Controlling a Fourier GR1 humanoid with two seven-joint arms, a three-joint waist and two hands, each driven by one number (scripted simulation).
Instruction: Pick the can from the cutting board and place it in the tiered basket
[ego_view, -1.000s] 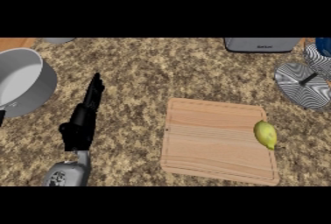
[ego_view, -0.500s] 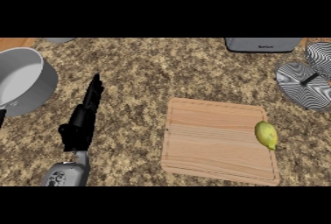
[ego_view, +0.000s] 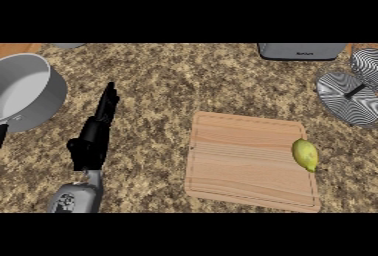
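Note:
No can shows anywhere in the head view. The wooden cutting board (ego_view: 244, 160) lies right of centre, and only a yellow-green fruit (ego_view: 306, 154) sits on it, at its right edge. At the far right stands the tiered basket (ego_view: 353, 97), with black-and-white striped round tiers on a dark centre post, partly cut off by the view's edge. My left hand (ego_view: 92, 140) lies over the counter to the left of the board, its fingers straight and pointing away from me, holding nothing. My right hand is out of view.
A grey pot (ego_view: 29, 92) stands at the far left, close to my left hand. A grey appliance (ego_view: 301, 51) sits at the back edge, right of centre. Speckled counter lies between the hand and the board.
A small blue shape at the top right corner one second ago is gone from view. My left hand, the board and the fruit have not moved.

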